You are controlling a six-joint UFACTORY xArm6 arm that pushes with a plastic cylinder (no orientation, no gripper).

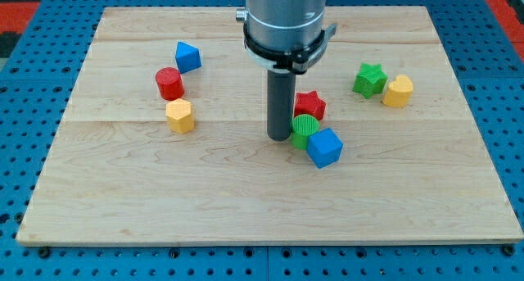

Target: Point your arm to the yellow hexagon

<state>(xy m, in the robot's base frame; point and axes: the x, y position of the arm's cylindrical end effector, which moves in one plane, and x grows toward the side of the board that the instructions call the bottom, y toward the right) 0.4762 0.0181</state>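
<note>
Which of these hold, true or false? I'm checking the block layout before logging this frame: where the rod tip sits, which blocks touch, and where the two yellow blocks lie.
1. My tip stands just left of the green cylinder block. True.
2. My tip touches the yellow hexagon block. False: that block lies well to the view's left, apart from the tip.
3. The blue cube block sits against the green cylinder. True.
4. The red cylinder block lies at the view's right by the green star block. False: it is at the left, above the yellow hexagon; the yellow heart-like block adjoins the star.
</note>
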